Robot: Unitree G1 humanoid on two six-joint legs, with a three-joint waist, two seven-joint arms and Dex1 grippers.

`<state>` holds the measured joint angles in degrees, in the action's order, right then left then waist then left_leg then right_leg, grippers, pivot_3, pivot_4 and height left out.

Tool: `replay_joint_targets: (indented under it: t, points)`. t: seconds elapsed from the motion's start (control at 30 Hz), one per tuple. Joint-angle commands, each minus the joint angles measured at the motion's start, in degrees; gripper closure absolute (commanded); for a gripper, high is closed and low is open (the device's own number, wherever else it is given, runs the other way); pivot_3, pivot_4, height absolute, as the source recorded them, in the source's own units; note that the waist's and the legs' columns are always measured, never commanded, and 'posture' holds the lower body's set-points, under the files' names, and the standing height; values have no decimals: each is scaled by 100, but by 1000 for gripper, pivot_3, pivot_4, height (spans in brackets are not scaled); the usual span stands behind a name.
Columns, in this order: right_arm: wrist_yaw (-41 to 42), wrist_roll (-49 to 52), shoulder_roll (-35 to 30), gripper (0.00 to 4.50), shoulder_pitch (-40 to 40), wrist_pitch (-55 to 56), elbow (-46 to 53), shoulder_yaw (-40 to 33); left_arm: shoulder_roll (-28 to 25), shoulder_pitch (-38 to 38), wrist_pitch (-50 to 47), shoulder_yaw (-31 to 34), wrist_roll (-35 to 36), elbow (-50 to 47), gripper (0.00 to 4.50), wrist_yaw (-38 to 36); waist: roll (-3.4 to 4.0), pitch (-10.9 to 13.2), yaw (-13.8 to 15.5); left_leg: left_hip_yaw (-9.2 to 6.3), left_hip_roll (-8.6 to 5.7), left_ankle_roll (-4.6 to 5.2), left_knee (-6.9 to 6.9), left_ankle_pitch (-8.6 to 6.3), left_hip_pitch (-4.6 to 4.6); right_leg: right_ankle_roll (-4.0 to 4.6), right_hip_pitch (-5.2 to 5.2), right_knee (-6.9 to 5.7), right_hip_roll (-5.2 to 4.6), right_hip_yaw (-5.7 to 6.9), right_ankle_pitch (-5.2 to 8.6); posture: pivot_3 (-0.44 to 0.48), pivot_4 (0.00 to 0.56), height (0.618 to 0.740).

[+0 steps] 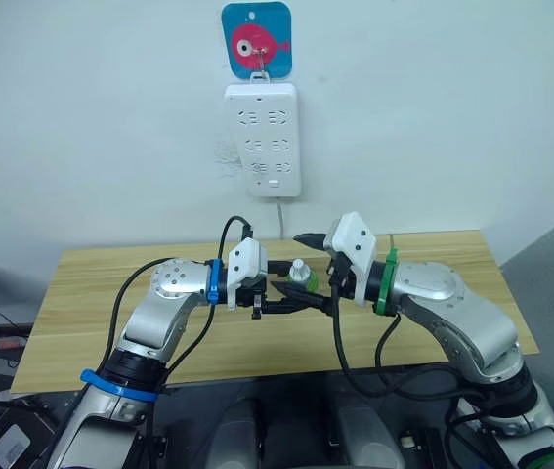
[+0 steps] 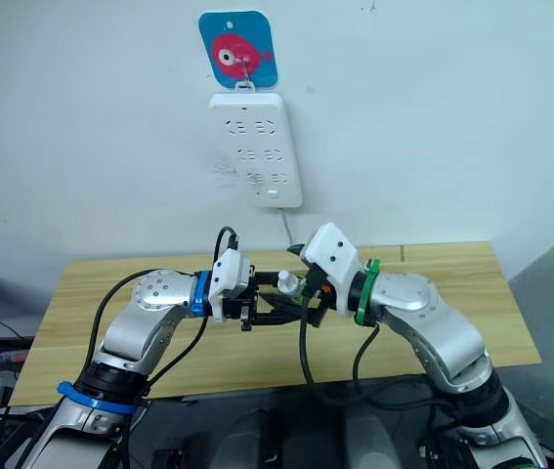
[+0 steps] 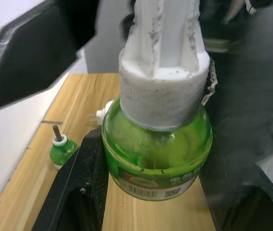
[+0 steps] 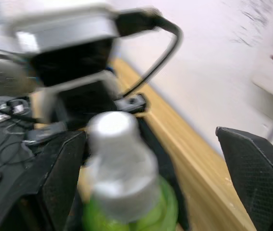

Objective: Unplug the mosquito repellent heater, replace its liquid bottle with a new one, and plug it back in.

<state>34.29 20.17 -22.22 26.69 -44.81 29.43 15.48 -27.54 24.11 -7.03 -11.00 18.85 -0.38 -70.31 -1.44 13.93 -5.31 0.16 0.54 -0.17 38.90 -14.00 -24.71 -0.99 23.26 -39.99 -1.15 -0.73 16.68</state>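
Note:
Above the middle of the wooden table, my two grippers meet tip to tip. The new one, a pale green bottle with a white cap, stands upright between the fingers of my left gripper, which is shut on its body. My right gripper is open, with one finger on each side of the white cap, apart from it. The old liquid bottle, bright green with a bare neck, stands upright on the table beyond. The heater is partly hidden.
A white power strip hangs on the wall above the table's far edge, under a blue fish card. Its cord drops behind the table. A small white piece shows beside the held bottle; it is the heater.

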Motion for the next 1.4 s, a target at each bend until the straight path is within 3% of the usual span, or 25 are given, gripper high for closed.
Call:
replay_joint_targets:
  t: [0.03, 0.3, 0.43, 0.67, 0.87, 1.27, 1.4]
  points:
    - [45, 141, -166, 0, 66, -25, 80, -413, -11, 5, 124, 19, 20, -132, 2232, 7, 0, 0, 4, -1, 0, 0, 0, 0, 0, 0, 0, 0, 0, 1, 0, -196, 206, 740]
    - [1049, 1164, -1518, 0, -363, -553, 619, -1202, -66, -30, 113, 80, 2, -32, 2232, 79, 0, 0, 28, -1, 1, 2, 0, -1, 0, 0, -3, 2, 1, 3, 0, -197, 212, 740]
    - [1158, 1386, -1698, 0, -414, -630, 894, -1091, -52, -16, 129, 86, -15, 31, 2232, 82, 1, 0, -4, -3, 7, 2, -2, -1, 1, 0, -2, 1, 8, 3, 0, -202, 212, 740]
    - [216, 964, -665, 0, 106, -569, 732, -331, -32, 32, 144, 49, -26, 66, 2232, 43, 1, 0, -42, -3, 7, 1, -2, -1, 1, 0, -2, 0, 10, 1, 0, -205, 213, 740]
    - [0, 658, -305, 0, 393, -343, 224, -194, -34, -27, 146, 21, -28, -11, 2232, 36, 1, -1, -18, -3, 1, 1, -1, -1, 0, 0, -2, 3, 4, 0, 0, -200, 212, 740]
    - [1022, 1035, -1939, 0, -36, -315, 333, -1092, -69, -114, 119, 61, -19, -62, 2232, 73, 1, -1, 15, 1, 2, 2, -1, -1, 0, 0, -2, 2, 4, -3, 0, -210, 209, 740]
    - [1288, 1496, -2177, 0, -116, -600, 682, -1177, -90, -76, 147, 63, -30, 3, 2232, 29, 2, -1, 9, -2, 4, 2, -2, -1, 0, 0, -2, 2, 7, 1, 0, -219, 208, 740]
